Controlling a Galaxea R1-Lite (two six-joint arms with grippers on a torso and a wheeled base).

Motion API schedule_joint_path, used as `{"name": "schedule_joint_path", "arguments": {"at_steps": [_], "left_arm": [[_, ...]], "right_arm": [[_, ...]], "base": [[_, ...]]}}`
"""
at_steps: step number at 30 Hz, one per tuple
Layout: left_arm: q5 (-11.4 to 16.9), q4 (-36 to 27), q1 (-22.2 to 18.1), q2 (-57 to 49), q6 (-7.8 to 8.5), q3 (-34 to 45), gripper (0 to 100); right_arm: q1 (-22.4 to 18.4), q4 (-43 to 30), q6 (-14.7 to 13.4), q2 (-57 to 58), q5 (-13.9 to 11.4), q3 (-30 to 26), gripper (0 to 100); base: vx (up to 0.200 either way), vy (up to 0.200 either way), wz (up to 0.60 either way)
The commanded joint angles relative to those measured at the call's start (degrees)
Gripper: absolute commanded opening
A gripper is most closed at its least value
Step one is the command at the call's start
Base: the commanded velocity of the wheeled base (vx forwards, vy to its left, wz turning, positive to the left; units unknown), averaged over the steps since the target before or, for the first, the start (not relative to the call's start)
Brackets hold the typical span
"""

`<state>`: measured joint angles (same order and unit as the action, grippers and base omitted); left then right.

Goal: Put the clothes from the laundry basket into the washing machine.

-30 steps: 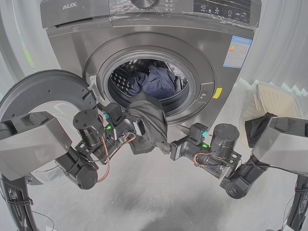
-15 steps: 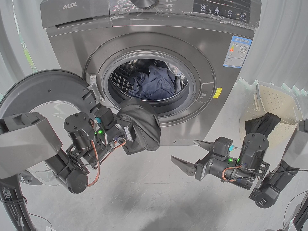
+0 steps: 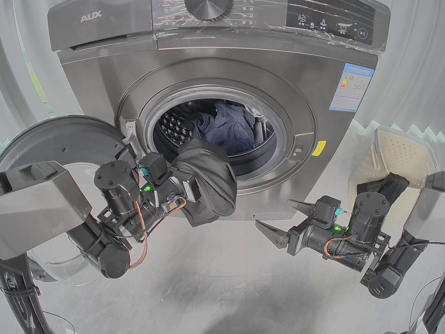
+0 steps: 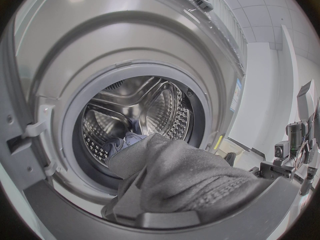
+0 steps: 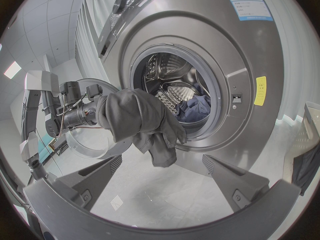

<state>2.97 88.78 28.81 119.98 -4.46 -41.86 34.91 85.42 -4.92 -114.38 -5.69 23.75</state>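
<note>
The grey washing machine (image 3: pixel 222 70) stands with its round door (image 3: pixel 65 144) swung open to the left. A dark blue garment (image 3: pixel 229 126) lies inside the drum (image 4: pixel 146 107). My left gripper (image 3: pixel 204 182) is shut on a dark grey garment (image 3: pixel 208 177), which drapes over its fingers just below the lip of the drum opening. In the right wrist view the same grey garment (image 5: pixel 140 120) hangs in front of the opening. My right gripper (image 3: pixel 280 221) is open with nothing in it, low over the floor to the right of the opening. A black garment (image 3: pixel 384 186) lies in the cream laundry basket (image 3: pixel 403 158).
The basket leans at the right of the machine, behind my right arm. Grey floor (image 3: pixel 222 274) stretches open in front of the machine. The open door takes up the space at the left beside my left arm.
My right gripper stayed open and drew back from the grey garment to the right. The left gripper kept the garment near the opening. The head camera has moved closer to the machine.
</note>
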Motion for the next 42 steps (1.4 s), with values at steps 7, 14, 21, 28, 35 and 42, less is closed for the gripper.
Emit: {"name": "schedule_joint_path", "arguments": {"at_steps": [7,14,21,28,35,42], "left_arm": [[0.0,0.0,2.3,3.1,0.33,-2.4,0],[0.0,-0.1,4.5,7.1,0.51,-7.8,0],[-0.2,-1.6,2.3,13.9,2.18,-16.4,0],[-0.3,-4.3,0.5,19.1,1.39,-27.0,0],[-1.0,-9.0,0.7,24.5,1.21,-39.5,0],[-2.4,-15.2,1.1,29.8,0.77,-52.2,0]], "right_arm": [[0.5,0.0,0.0,-0.3,0.0,-0.1,100],[1.5,0.0,-0.1,-0.3,0.0,-0.4,100],[1.8,0.1,-0.2,-0.3,0.0,-1.2,100],[2.6,0.1,-0.3,-0.4,0.0,-1.7,100],[3.1,0.1,-0.3,-0.4,0.1,-2.1,100],[3.6,0.1,-0.3,-0.5,0.2,-2.2,100]], "base": [[0.200,0.000,0.00],[0.057,0.000,0.00],[0.000,0.000,0.00],[0.000,0.000,0.00],[0.000,0.000,0.00],[0.000,0.000,0.00]]}}
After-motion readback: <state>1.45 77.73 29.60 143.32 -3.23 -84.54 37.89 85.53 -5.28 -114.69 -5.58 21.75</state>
